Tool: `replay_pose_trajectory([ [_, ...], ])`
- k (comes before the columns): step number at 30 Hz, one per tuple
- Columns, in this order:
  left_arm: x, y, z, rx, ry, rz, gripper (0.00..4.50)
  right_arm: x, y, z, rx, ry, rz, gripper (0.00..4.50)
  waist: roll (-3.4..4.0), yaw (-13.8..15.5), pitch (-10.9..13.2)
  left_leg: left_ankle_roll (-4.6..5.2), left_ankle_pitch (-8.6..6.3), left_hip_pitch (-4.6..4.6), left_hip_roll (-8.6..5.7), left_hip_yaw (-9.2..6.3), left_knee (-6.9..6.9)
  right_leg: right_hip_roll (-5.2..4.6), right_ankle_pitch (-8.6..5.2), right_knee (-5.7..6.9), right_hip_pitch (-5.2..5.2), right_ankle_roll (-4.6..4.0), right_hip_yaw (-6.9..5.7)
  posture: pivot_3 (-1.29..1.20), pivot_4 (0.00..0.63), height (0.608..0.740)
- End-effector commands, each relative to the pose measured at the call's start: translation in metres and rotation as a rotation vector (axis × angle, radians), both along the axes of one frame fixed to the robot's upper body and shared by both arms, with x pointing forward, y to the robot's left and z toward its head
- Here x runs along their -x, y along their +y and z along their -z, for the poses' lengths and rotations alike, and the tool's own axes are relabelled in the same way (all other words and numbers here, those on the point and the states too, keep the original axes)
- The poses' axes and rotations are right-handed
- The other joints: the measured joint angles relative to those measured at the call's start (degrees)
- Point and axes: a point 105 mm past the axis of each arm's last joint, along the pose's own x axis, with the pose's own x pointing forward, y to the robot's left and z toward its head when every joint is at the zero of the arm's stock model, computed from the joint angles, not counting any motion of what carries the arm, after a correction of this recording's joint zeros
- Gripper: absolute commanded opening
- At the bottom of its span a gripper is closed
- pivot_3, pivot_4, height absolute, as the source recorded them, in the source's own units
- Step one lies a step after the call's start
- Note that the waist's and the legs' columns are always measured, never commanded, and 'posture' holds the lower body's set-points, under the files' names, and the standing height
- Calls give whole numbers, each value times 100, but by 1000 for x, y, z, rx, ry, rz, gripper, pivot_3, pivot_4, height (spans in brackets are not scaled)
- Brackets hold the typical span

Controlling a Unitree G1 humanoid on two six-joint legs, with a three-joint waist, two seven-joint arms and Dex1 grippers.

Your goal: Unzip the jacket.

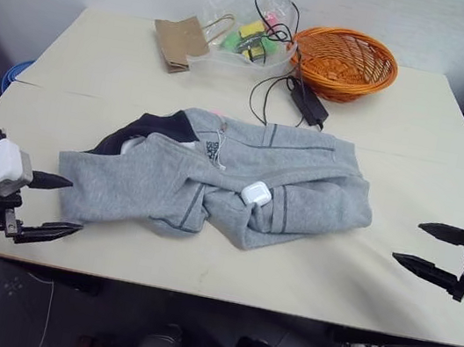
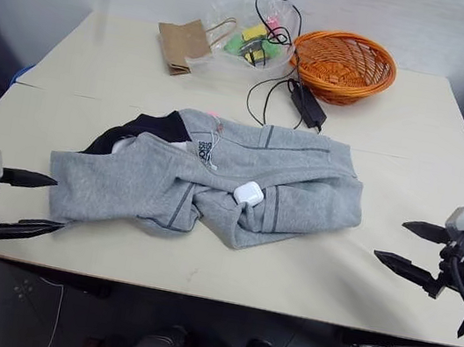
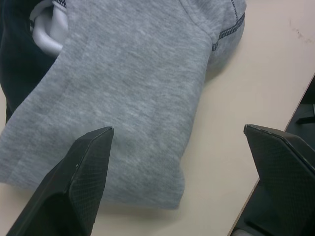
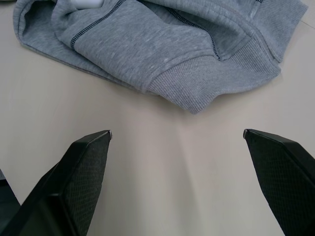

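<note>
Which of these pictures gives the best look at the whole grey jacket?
The left eye view: the jacket lies crumpled on the table, seen whole, dark collar included. The right eye view shows nearly the same. The left wrist view shows one grey panel beside the dark lining; the right wrist view shows a ribbed cuff or hem edge.

Rumpled light grey fleece jacket (image 1: 221,185), dark navy collar lining exposed, flat mid-table

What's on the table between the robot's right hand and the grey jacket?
Nothing: bare table lies between the open right gripper and the jacket, as the right wrist view and head views show.
</note>
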Motion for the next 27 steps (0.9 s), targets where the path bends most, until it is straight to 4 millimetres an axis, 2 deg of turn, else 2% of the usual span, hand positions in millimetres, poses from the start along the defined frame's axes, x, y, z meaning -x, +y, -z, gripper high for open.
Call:
replay_pose_trajectory([
  [1, -2, -11, -9, 65, -18, 28, 4471, 0, 9, -19, -8, -70, -23, 4500, 2, 9, 1, 0, 0, 0, 0, 0, 0, 0, 0, 2, 0, 0, 0, 0, 150, 740],
  [3, -3, -20, -17, 137, -15, 55, 4471, -2, 25, -27, -53, -84, -58, 4500, 5, 19, 3, -2, 1, 1, 1, 0, 0, 0, 0, 3, 0, 0, 1, 0, 150, 740],
  [7, -5, -57, -40, 300, -15, 183, 4471, -5, 90, -47, -208, -116, -206, 4500, 5, 16, 5, -10, 5, 3, 7, -1, 1, 2, 0, 5, -2, 0, 6, 0, 150, 740],
  [10, -14, -86, -52, 356, -57, 267, 4471, -24, 142, -44, -238, -162, -239, 4500, 2, 6, 3, -20, 4, 10, 10, -1, -4, 8, -1, 20, 1, -2, 9, 0, 150, 740],
  [12, -19, -98, -59, 391, -72, 299, 4471, -37, 163, -43, -261, -176, -216, 4500, -2, -3, 6, -27, 14, 6, 9, 0, 0, 15, -1, 34, -5, -2, 9, 0, 150, 740],
  [14, -24, -108, -57, 362, -82, 337, 4471, -51, 193, -38, -410, -141, -169, 4500, -3, -5, 5, -27, 21, 1, 6, 4, -1, 21, -1, 39, -13, -2, 13, 0, 150, 740],
  [16, -29, -111, -50, 319, -82, 347, 4471, -48, 220, -28, -458, -103, -193, 4500, -4, 0, 4, -31, 27, -2, 9, 5, -1, 52, -2, 37, -15, -4, 18, 0, 150, 740],
  [19, -35, -110, -43, 279, -85, 344, 4471, -48, 233, -15, -419, -104, -164, 4500, -4, 23, 4, -30, 28, -8, 8, 12, -4, 87, -4, 37, -28, -6, 50, 0, 150, 740],
  [21, -35, -110, -42, 277, -84, 353, 4500, -53, 236, -3, -380, -92, -119, 4135, -7, 32, 5, -28, 28, -15, 6, 18, -1, 91, -4, 37, -37, -6, 68, 0, 150, 740],
  [27, -37, -115, -43, 270, -93, 373, 4500, -72, 225, 19, -293, -102, 16, 4135, -13, 6, 2, -20, 31, -12, 9, 86, -1, 95, 1, 78, -89, 4, 153, 0, 150, 740],
])
